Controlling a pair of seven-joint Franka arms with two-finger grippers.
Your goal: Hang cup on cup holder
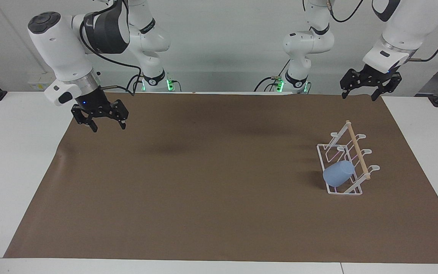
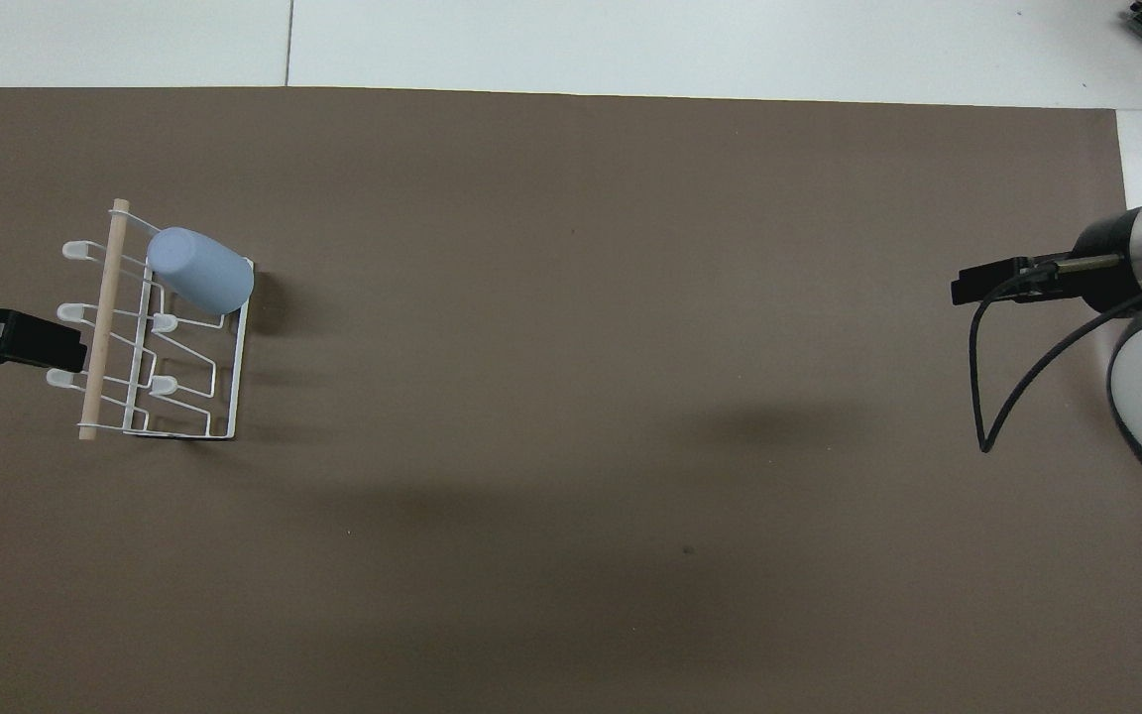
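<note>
Left gripper [image 1: 369, 88], fingers spread, empty, hangs well above cup [image 1: 338, 173] hung on cup holder [image 1: 346, 161].

A brown mat [image 1: 203, 182] covers the white table [image 1: 17, 152], bearing the cup holder [image 1: 342, 190].

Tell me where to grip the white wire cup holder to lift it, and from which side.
Grip the light wooden dowel along the top of the white wire cup holder, coming from straight above, likely midway. It is the highest part, bare and free of the light-blue plastic cup hung lower.
</note>
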